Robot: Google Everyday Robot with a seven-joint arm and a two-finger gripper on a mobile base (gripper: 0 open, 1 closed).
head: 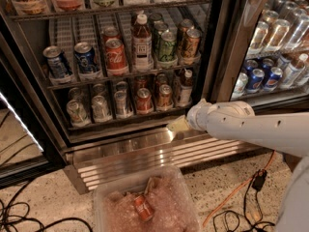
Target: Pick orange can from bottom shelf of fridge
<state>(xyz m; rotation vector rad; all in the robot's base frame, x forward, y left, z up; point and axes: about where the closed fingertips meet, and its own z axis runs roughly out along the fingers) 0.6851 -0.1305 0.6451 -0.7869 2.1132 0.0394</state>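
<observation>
Orange can [164, 95]: 1, bottom shelf [125, 120] | front cans [100, 108]: 5 | tool [178, 125] below shelf, state cannot tell

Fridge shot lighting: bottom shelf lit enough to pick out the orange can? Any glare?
Camera view: the bottom shelf lies in shadow, dimmer than the rack above, yet the orange can reads apart from the redder can beside it. Camera view: glare on the ribbed steel base, just beneath the gripper, which hangs before the shelf's front rail, right of the can.
</observation>
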